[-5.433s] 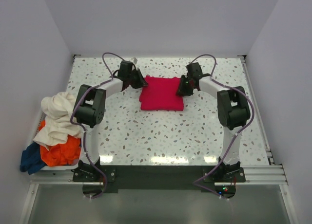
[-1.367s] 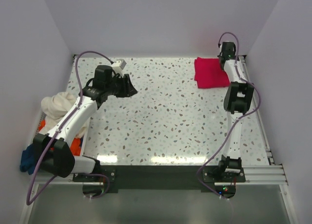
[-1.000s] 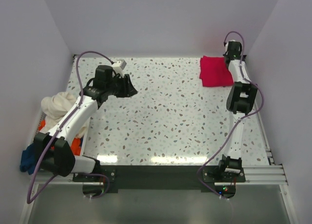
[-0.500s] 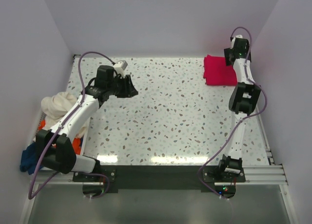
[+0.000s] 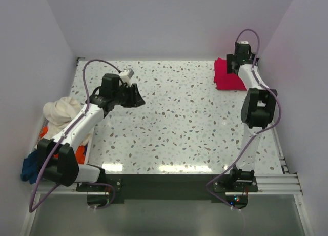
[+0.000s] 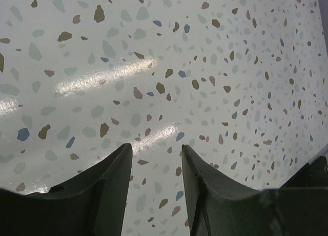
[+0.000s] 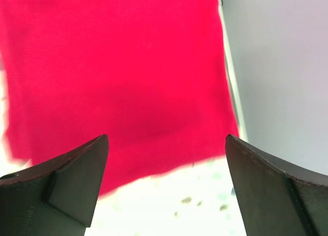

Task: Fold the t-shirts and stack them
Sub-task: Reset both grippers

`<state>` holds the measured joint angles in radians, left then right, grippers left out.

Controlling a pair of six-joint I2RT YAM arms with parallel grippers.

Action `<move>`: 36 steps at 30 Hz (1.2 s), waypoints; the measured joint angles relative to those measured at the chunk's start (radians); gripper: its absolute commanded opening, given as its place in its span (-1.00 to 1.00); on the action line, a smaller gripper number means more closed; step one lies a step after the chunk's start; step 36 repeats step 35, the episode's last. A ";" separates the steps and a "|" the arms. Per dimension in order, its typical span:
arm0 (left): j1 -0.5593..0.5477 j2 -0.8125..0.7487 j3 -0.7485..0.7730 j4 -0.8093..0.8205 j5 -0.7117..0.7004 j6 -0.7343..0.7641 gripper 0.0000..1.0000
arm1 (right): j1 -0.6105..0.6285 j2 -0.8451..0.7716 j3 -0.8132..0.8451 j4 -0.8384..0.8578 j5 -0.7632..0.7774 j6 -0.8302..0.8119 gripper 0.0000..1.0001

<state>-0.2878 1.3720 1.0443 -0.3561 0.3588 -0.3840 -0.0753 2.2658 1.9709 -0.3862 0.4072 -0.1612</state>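
The crimson red t-shirt (image 5: 229,78) lies folded flat in the table's far right corner; it fills the top of the right wrist view (image 7: 118,72). My right gripper (image 5: 231,65) (image 7: 166,138) hovers over its near edge, open wide, with nothing between the fingers. My left gripper (image 5: 137,98) (image 6: 156,146) hangs over bare speckled tabletop at the left centre, open and holding nothing. The cream white t-shirt (image 5: 59,114), the orange one (image 5: 78,155) and the dark blue one (image 5: 31,166) lie crumpled in a heap at the left edge.
The grey right wall (image 7: 277,66) and the table's metal rail (image 5: 264,84) run right beside the red shirt. The heap rests on a white rack (image 5: 43,127) off the table's left side. The arm bases (image 5: 164,184) sit along the near edge.
My right gripper carried the red shirt into the far right corner, then opened and let it go. The left arm rose and drew back.
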 measured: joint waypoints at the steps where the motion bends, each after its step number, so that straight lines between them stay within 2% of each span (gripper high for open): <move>1: 0.000 -0.008 -0.008 0.002 0.000 0.000 -0.03 | 0.015 -0.051 -0.051 0.004 0.001 0.025 0.97; 9: 0.000 -0.122 -0.085 0.028 -0.027 -0.010 -0.01 | 0.153 -0.441 -0.426 0.065 0.012 0.236 0.97; 14: 0.000 -0.226 -0.143 0.031 -0.080 -0.013 0.01 | 0.271 -0.699 -0.712 0.122 -0.074 0.386 0.97; 20: 0.000 -0.347 -0.204 0.015 -0.173 0.019 0.06 | 0.458 -0.932 -1.000 0.143 -0.178 0.474 0.97; 23: 0.001 -0.385 -0.233 -0.005 -0.208 0.037 0.06 | 0.496 -1.062 -1.127 0.131 -0.268 0.521 0.97; 29: 0.001 -0.389 -0.239 -0.024 -0.233 0.050 0.06 | 0.486 -1.228 -1.175 0.061 -0.337 0.563 0.97; 36: 0.001 -0.405 -0.241 -0.028 -0.245 0.055 0.07 | 0.487 -1.258 -1.182 0.034 -0.379 0.568 0.97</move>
